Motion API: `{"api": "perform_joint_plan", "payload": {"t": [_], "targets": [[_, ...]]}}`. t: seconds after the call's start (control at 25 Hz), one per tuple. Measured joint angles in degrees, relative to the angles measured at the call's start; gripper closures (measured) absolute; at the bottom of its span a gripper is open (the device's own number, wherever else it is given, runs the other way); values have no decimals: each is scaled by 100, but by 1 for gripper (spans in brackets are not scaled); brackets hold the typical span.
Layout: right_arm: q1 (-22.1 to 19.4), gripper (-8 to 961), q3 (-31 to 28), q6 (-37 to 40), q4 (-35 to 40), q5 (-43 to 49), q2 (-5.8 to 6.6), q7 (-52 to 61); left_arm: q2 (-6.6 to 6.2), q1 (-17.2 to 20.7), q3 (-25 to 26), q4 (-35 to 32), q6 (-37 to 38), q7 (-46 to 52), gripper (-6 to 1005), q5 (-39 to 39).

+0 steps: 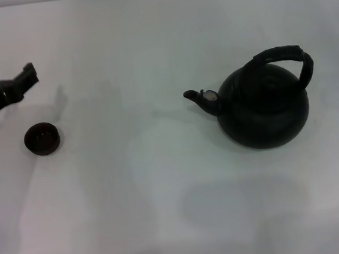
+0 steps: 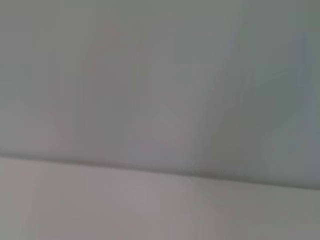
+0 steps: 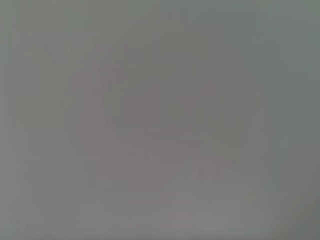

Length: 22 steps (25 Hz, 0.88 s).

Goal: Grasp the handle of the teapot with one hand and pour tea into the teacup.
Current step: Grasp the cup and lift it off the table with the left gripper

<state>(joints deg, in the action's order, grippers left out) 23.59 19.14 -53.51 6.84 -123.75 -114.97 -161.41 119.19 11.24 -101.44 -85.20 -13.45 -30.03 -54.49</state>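
In the head view, the round black teapot point(image 1: 266, 105) stands upright on the white table, right of centre, with its short spout point(image 1: 198, 98) pointing left. Its arched black handle point(image 1: 286, 56) rises over the top, and nothing touches it. The small dark teacup point(image 1: 42, 139) sits far to the left, well apart from the pot. My left gripper point(image 1: 25, 79) hovers at the left edge, just behind and above the teacup, holding nothing. No tea is visible. My right gripper is out of view. Both wrist views show only a bare pale surface.
The white table point(image 1: 164, 193) stretches between the teacup and the teapot and toward the front edge. Soft shadows lie on it near the front centre. The left wrist view shows a faint straight edge line point(image 2: 160, 172) across a pale surface.
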Motion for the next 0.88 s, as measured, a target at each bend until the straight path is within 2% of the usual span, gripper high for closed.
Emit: {"api": "perform_joint_plan", "payload": {"t": [0.2, 0.52, 0.88], "targets": [[-20, 108, 2, 272, 137, 0, 5, -7, 8, 46, -159, 161, 85, 361, 127, 4], [-107, 108, 11, 303, 217, 0, 17, -22, 8, 75, -404, 242, 24, 743, 127, 33], [-91, 109, -29, 368, 283, 0, 14, -48, 1, 149, -275, 223, -333, 1203, 128, 262]]}}
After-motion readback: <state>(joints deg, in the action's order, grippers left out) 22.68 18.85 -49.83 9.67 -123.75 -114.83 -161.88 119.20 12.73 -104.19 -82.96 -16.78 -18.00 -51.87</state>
